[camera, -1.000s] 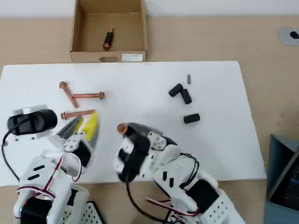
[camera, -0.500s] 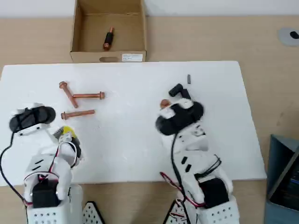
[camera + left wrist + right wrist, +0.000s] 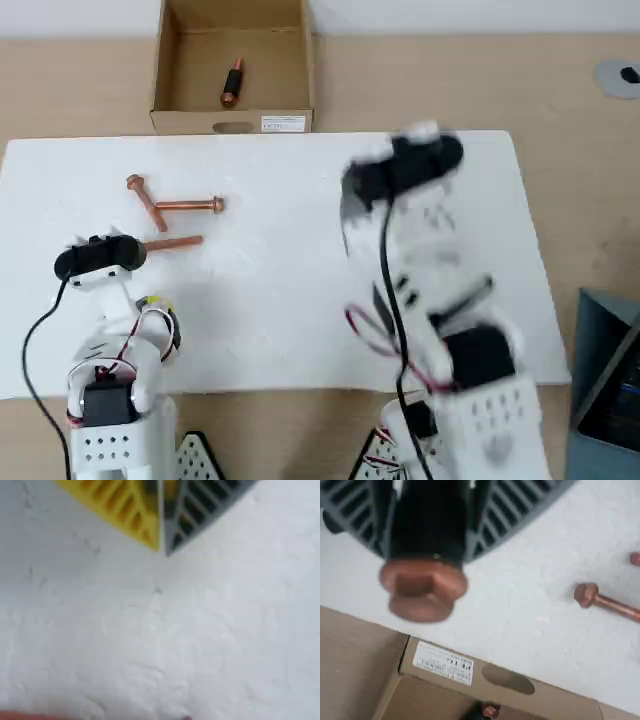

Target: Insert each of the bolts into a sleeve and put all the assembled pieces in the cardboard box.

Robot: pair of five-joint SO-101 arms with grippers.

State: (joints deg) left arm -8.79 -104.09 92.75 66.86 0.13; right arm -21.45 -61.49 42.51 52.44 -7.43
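Observation:
My right gripper is shut on a black sleeve with a copper bolt head sticking out of its end. It hangs over the white mat, short of the cardboard box. In the high view the right arm is stretched toward the mat's far side. One assembled piece lies in the box. Three loose bolts lie on the mat's left part. My left gripper is shut on nothing, its yellow and grey tips close above the mat near the left arm.
The box wall with a white label is close to the held piece. A loose bolt lies on the mat beside it. A grey bin stands off the mat's right edge.
The right arm swung from the near middle of the mat out to its far side, carrying the sleeved bolt. The left arm drew back toward its base.

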